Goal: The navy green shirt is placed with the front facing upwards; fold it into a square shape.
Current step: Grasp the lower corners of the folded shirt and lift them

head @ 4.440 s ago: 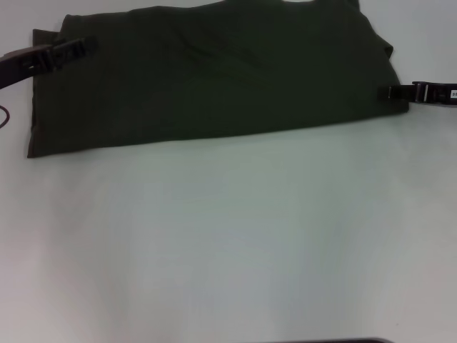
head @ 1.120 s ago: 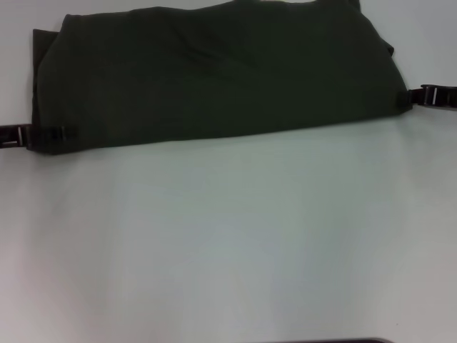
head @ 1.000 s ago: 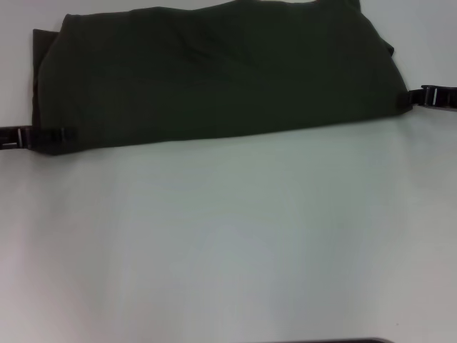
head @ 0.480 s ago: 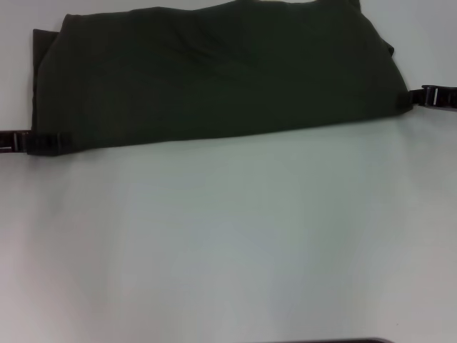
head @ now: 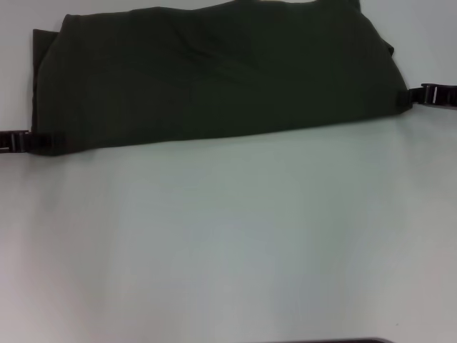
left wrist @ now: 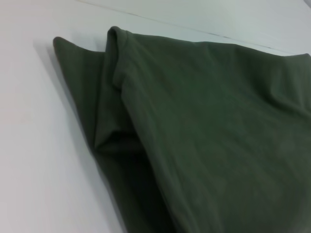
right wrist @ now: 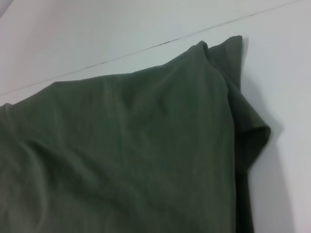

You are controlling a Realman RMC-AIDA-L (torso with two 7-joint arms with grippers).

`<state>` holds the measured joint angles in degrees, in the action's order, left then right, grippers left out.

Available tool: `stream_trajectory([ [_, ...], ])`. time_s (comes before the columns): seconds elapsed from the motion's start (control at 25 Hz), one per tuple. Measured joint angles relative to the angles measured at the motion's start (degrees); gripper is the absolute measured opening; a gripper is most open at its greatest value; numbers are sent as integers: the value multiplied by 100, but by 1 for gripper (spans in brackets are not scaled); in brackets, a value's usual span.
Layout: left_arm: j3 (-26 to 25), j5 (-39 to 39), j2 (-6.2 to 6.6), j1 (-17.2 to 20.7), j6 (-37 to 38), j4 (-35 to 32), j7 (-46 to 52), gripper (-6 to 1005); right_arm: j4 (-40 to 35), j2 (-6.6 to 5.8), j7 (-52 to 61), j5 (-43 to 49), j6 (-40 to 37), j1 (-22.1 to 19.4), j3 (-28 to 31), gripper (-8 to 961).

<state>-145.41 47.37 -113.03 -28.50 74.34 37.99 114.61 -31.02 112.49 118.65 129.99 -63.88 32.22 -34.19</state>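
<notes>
1. Shirt: soft knit cloth, matt dark olive-green, fine even weave with shallow creases; layered folds at both ends, plain with no sheen.
2. Table under the shirt: smooth, hard, pale surface with a faint satin gloss.
3. Left gripper and right gripper, at the shirt's two near corners: dark hard plastic, slightly glossy.

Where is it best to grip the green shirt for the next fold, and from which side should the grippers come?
Probably at the two near corners of the navy green shirt, low from the sides: the left gripper and right gripper sit there, and its layered side edges offer a pinchable lip.
</notes>
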Motion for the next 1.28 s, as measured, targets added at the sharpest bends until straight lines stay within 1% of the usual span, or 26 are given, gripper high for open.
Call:
stream_trajectory([
  [0.28,26,-2,-12,12,-78,1,-1,528,0,1,-5,-8,-5,-8,0,37],
  [0.68,55,-108,-30,-32,-193,-3,48,363,0,10,-17,-20,-11,-24,-7,40],
  [1.12,63,-169,-46,-32,-209,-27,52,138,2,9,-34,-17,-19,-32,-2,44],
  [1.24,65,-170,-49,-32,-142,-25,52,3,7,9,-50,-10,-20,-43,-2,45],
  [1.28,65,-170,-50,-33,-62,-14,47,3,8,8,-52,-8,-28,-53,-6,45],
])
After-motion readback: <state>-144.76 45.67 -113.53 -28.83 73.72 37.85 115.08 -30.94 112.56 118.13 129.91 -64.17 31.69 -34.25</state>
